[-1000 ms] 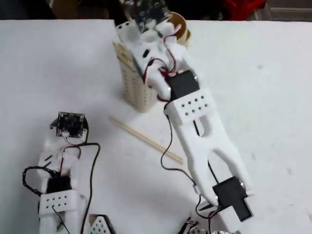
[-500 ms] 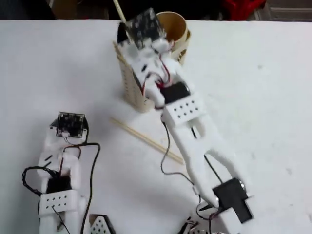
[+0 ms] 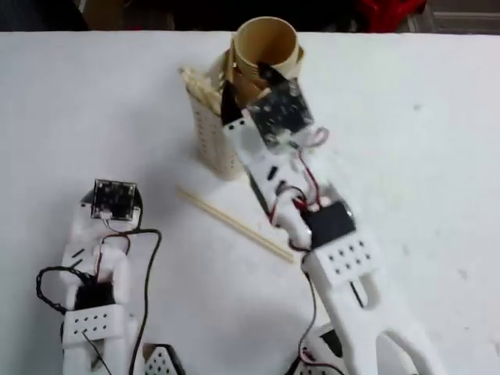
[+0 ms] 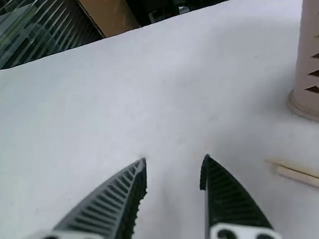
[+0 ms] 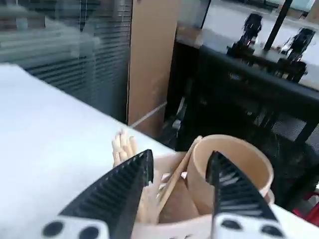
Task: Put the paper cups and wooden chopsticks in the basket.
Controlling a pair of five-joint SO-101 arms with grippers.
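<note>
Basket (image 3: 209, 139), upright on the white table (image 3: 414, 156) near its far edge, with a paper cup (image 3: 267, 47) in it, mouth open upward. Beside the cup, wooden chopsticks (image 3: 197, 84) stand in the basket, their ends above the rim. Two loose chopsticks lie flat on the table just in front of the basket, apart from it. The right gripper (image 3: 248, 86) hangs over the basket rim next to the cup, its fingers spread and empty. The left gripper (image 4: 174, 159) sits low over bare table, well apart from the basket, its fingers likewise spread and holding nothing.
</note>
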